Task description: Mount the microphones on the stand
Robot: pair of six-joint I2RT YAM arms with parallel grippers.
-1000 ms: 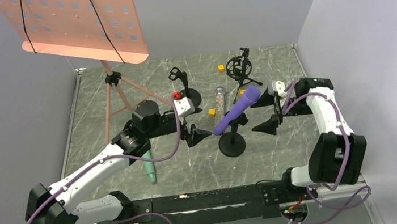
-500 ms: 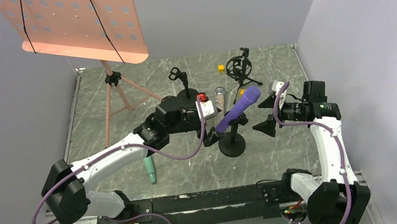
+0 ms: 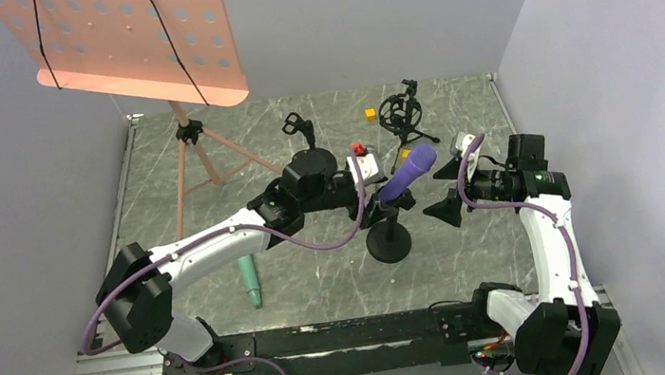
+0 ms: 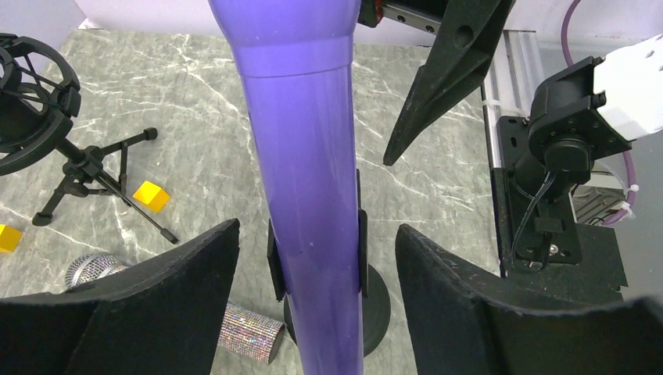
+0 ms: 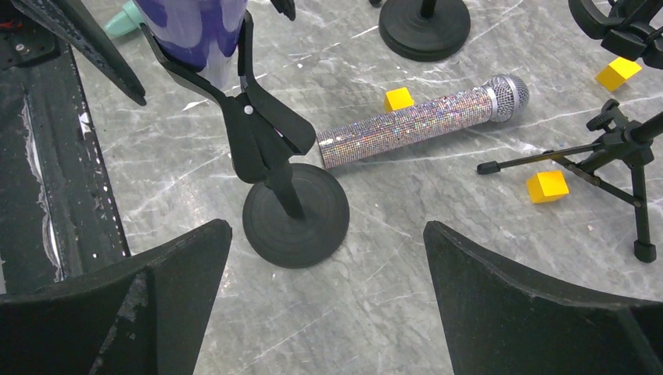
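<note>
From above, the purple microphone sits tilted in the clip of a round-based stand near the middle of the marble table, its head pointing up toward the far right. The left gripper is at the microphone's lower end. The right gripper hangs just right of the stand, jaws wide. The mint green microphone lies on the table at the near left, beside the left arm. A pink music stand rises at the far left.

Through the left wrist camera, the purple microphone runs between the fingers of the left gripper with a gap on each side, so the jaws are released and touch nothing. The clip clasps the barrel. The sparkly silver microphone lies flat on the table beyond, with a yellow cube farther off.

Through the right wrist camera, the right gripper is spread and empty above the stand. The sparkly silver microphone lies just past the base, and a yellow cube sits right beside it.
</note>
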